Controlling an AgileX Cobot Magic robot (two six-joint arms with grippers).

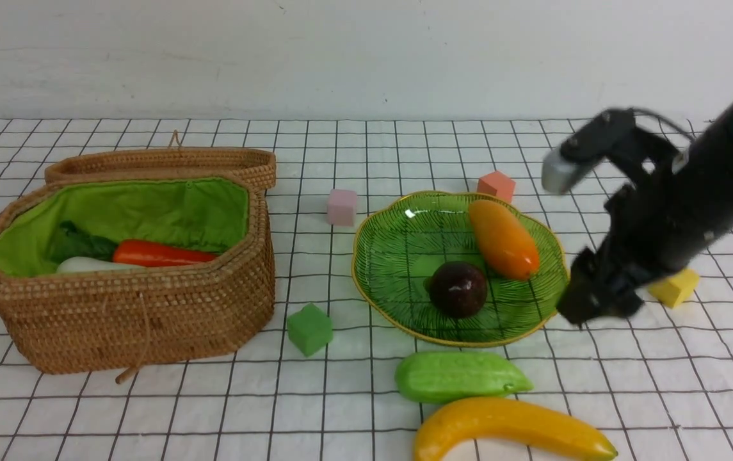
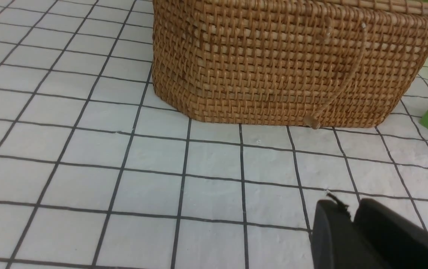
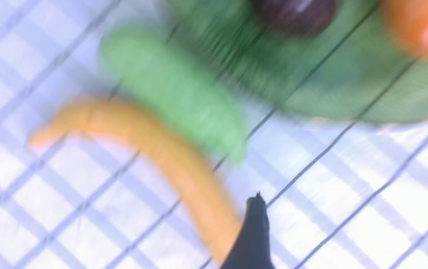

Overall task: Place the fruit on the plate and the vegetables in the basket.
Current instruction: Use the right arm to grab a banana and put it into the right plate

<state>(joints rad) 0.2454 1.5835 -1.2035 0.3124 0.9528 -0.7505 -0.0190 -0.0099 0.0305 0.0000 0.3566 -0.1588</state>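
**Right claw**: jaws spread wide with nothing between them. It hangs low over the gridded cloth, just off the right rim of the plate.

**Left claw**: fingers pressed together and holding nothing. It sits on the near side of the basket, outside the front view.

**Plate**: centre-right. It holds the mango and the purple ball.

**Basket**: far left, with its lid lying behind it. The carrot and the white radish are inside.

**Not yet sorted**: the banana and the cucumber. Both lie on the cloth nearer than the plate, with the cucumber between the plate and the banana and close beside each.

**Deciding relation**: the banana lies nearer than the right claw and to its left. Its long axis runs left to right in a shallow curve, and its right tip is the end closest to that claw. The right arm is judged the nearer one for it. A grip across the banana's short width looks best, though the cucumber alongside could get nudged. The cucumber is bound for the basket on the left claw's side.
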